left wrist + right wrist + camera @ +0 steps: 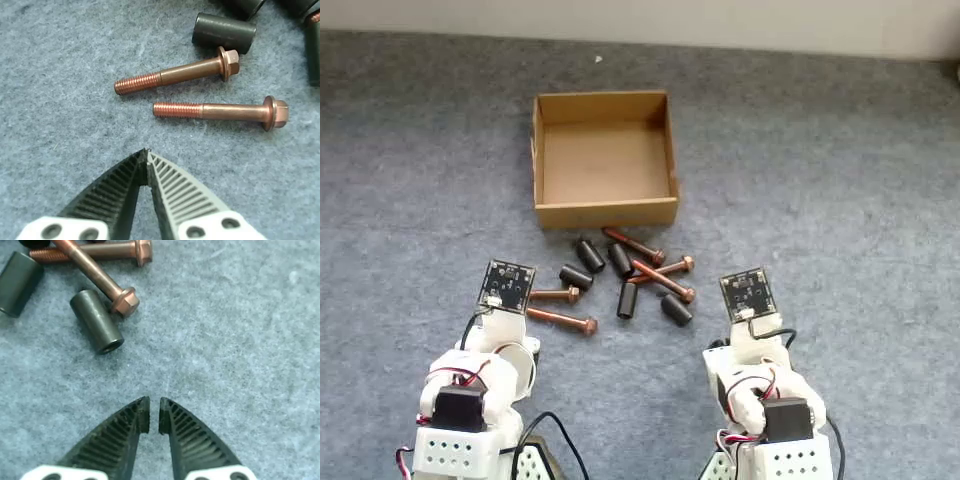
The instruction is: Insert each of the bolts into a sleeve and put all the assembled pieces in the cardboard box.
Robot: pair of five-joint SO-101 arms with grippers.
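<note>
You have the open brown cardboard box (pixel 607 213) at upper centre of the high view. Just below its front wall, copper-coloured flanged bolts (pixel 560 320) and short black cylindrical sleeves (pixel 627 299) lie loose and jumbled on the grey felt bench (pixel 840 180), two bolts crossed. Your left pincer (pixel 148 162) is closed on nothing, with two bolts just ahead. Your right pincer (pixel 154 415) is closed to a slit, holding nothing, with a sleeve near. The bench runs wide to both side edges.

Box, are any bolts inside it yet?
No, all the bolts lie on the carpet outside the box, next to the black sleeves.
</note>
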